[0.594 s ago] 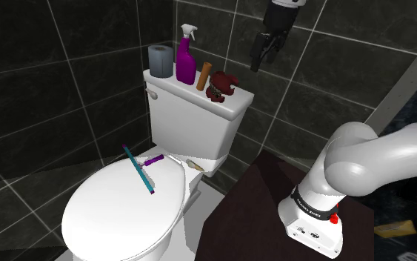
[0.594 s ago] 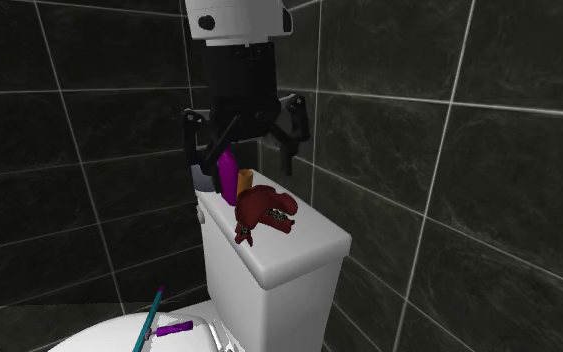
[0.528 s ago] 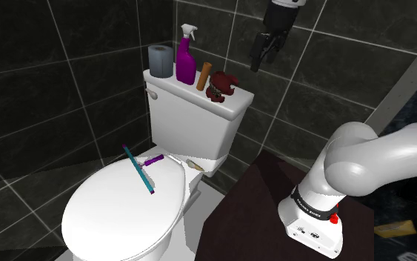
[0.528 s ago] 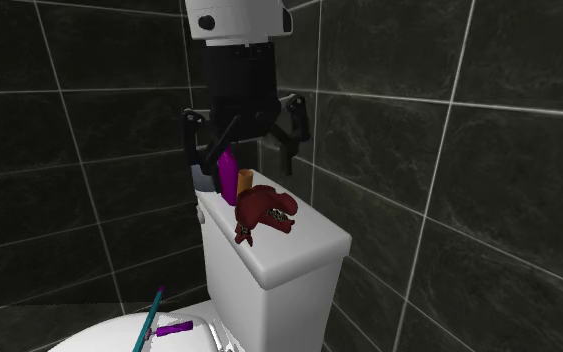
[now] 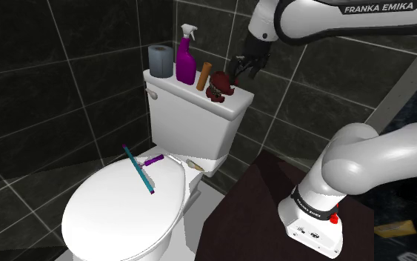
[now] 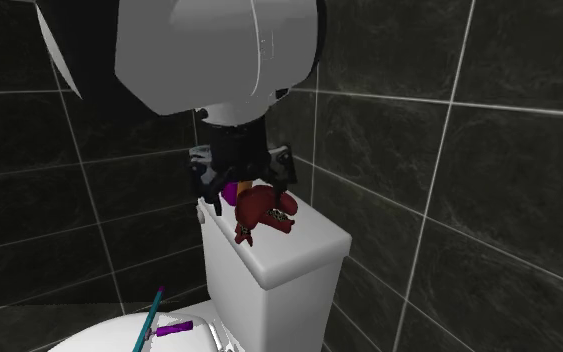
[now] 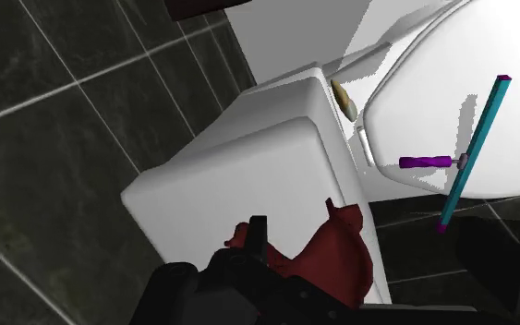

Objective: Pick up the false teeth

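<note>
The false teeth (image 5: 219, 86) are a dark red set lying on the white toilet tank lid (image 5: 192, 95), near the lid's end closest to the stand. In the second exterior view the false teeth (image 6: 264, 210) sit just below my black gripper (image 6: 241, 185). My gripper (image 5: 241, 67) hangs low over them, just off the wall, and is open. In the wrist view the false teeth (image 7: 343, 257) lie between the spread fingers of the gripper (image 7: 368, 242), close against one finger (image 7: 256, 242). Nothing is clasped.
On the tank lid beyond the teeth stand an orange cylinder (image 5: 204, 76), a purple spray bottle (image 5: 187, 58) and a grey toilet roll (image 5: 161, 61). A teal stick (image 5: 138, 169) and a small purple item (image 5: 153, 159) lie on the closed toilet seat (image 5: 110, 219). Black tiled walls close in behind.
The arm has swung down: the gripper has dropped from high up near the wall to just above the false teeth. Its fingers still stand apart. Nothing else has moved.
</note>
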